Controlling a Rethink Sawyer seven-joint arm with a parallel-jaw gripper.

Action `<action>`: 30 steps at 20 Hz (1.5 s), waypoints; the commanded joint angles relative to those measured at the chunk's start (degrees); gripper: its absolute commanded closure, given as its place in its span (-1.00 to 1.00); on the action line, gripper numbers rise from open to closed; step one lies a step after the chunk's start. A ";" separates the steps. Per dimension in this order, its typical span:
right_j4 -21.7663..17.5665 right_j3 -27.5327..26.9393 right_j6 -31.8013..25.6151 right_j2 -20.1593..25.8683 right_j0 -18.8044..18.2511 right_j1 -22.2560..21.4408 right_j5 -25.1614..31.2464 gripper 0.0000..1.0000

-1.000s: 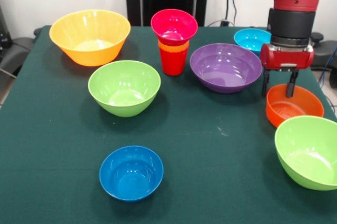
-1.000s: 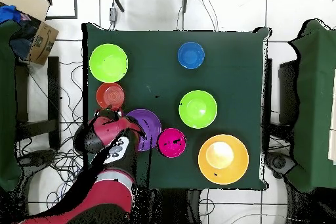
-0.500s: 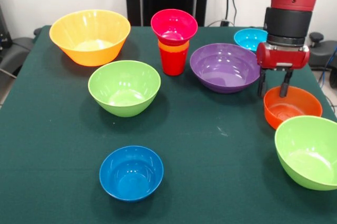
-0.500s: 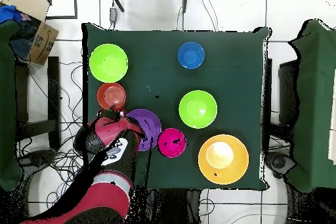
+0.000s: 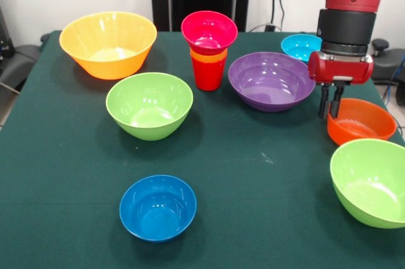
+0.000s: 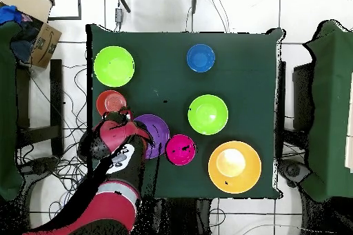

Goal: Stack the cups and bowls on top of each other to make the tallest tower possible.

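Now the gripper has its fingers pressed together on the orange bowl's rim, beside the purple bowl. Lift straight up, keeping it level, to clear that neighbour.

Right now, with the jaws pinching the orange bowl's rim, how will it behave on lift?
Probably light and stiff: the orange bowl looks like thin glossy plastic. Held by one edge in the gripper, it will likely hang tilted. The smooth wall may slip between the narrow jaws. It seems already nudged away from the lime green bowl.

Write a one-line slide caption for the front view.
Gripper closed on the orange bowl's rim; pink-topped tower waits beside the purple bowl.
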 commanded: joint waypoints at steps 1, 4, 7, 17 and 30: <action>0.58 -1.56 6.76 3.56 0.08 2.07 -0.16 1.00; 0.05 -1.37 6.28 5.50 -1.19 1.06 0.82 1.00; -0.20 -0.43 5.73 7.36 -2.51 -1.27 3.17 1.00; -0.28 2.84 4.33 10.66 -4.73 -7.28 9.38 1.00; -0.95 5.65 2.16 13.38 -7.41 -11.16 14.46 1.00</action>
